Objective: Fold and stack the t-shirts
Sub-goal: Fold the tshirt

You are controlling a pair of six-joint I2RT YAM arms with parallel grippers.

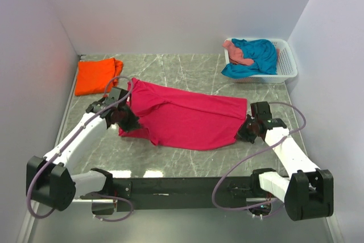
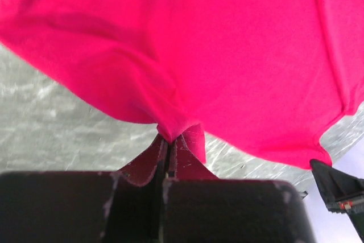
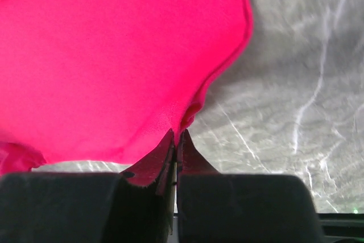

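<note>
The magenta-pink t-shirt (image 1: pixel 187 115) is stretched across the middle of the table between my two grippers. My left gripper (image 1: pixel 126 119) is shut on its left edge; the pinched cloth shows in the left wrist view (image 2: pixel 170 129). My right gripper (image 1: pixel 245 132) is shut on its right hem, seen in the right wrist view (image 3: pixel 177 126). The shirt fills part of both wrist views (image 2: pixel 216 44) (image 3: pixel 108 55). A folded orange t-shirt (image 1: pixel 96 75) lies at the far left. A teal-blue t-shirt (image 1: pixel 257 56) and a salmon-pink one (image 1: pixel 238 52) sit in the basket.
A white slatted basket (image 1: pixel 288 61) stands at the far right corner. The grey marble tabletop (image 1: pixel 187 72) is walled in by white panels on three sides. The black arm mount bar (image 1: pixel 170 187) runs along the near edge.
</note>
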